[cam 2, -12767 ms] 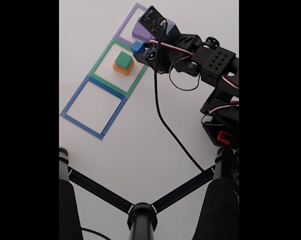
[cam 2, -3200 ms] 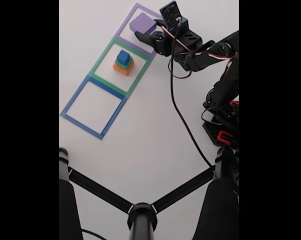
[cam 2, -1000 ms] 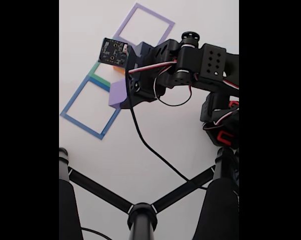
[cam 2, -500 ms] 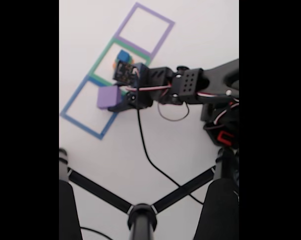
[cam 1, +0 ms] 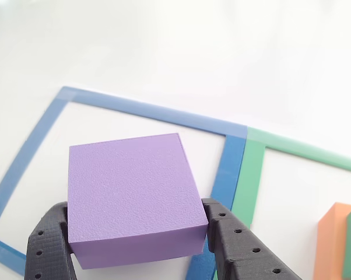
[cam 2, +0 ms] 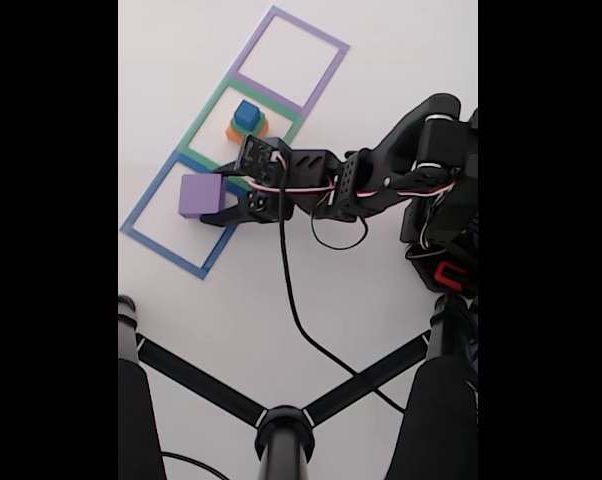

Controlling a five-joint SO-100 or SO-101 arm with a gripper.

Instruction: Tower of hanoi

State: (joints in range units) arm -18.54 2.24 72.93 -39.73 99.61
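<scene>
Fixed view first: the white tabletop [cam 2: 361, 60] carries the flat blue tape square [cam 2: 146, 198], and inside it sits the large matte purple foam block [cam 2: 200, 195], pinched between the black claw [cam 1: 137, 245] fingers, low enough to release, I'd say.

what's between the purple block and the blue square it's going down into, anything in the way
Nothing visible. The gripper holds the purple block over the blue tape square, whose inside shows only bare table. The stack of orange block, green and blue sits apart in the green tape square.
</scene>
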